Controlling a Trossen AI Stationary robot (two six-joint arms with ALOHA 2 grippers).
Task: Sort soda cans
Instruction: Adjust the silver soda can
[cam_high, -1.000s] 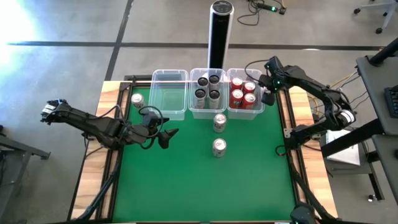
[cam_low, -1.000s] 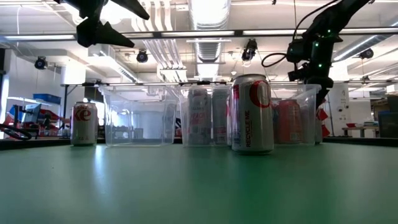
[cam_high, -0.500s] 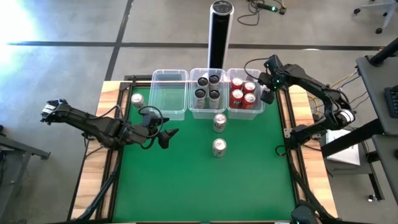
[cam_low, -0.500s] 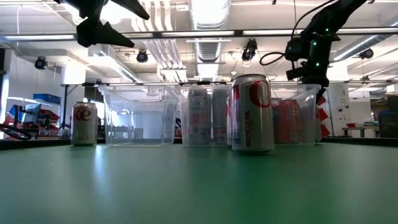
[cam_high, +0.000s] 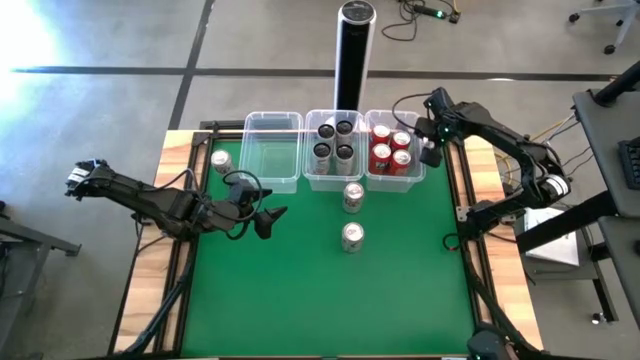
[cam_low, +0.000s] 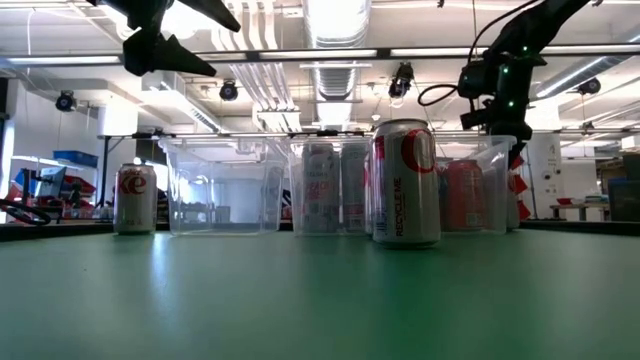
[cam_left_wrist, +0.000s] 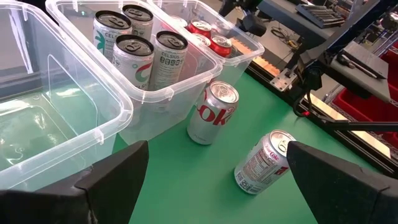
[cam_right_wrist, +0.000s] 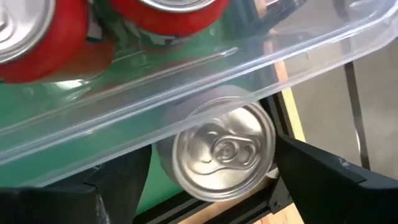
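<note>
We hold right gripper (cam_high: 430, 146) wide open above silver-white can (cam_right_wrist: 216, 149) beside red-can bin (cam_high: 408, 177). Next: descend, clamp. Left gripper (cam_high: 268, 220) open, waits over mat near two loose cans (cam_high: 352, 236).

The high view looks straight down from above and takes in the whole green table (cam_high: 300, 300) and floor around it. The low view sits at table height at the 6 o'clock edge and faces level toward 12 o'clock; the nearest silver can (cam_low: 405, 183) fills a small part of it. Both views share the row of three clear bins (cam_high: 272, 150). The left wrist view looks down and forward from close range at the middle bin (cam_left_wrist: 161, 87) and two silver cans. The right wrist view is very near, facing down on one silver can top (cam_right_wrist: 217, 149) beside the bin of red cans (cam_right_wrist: 186, 68).
</note>
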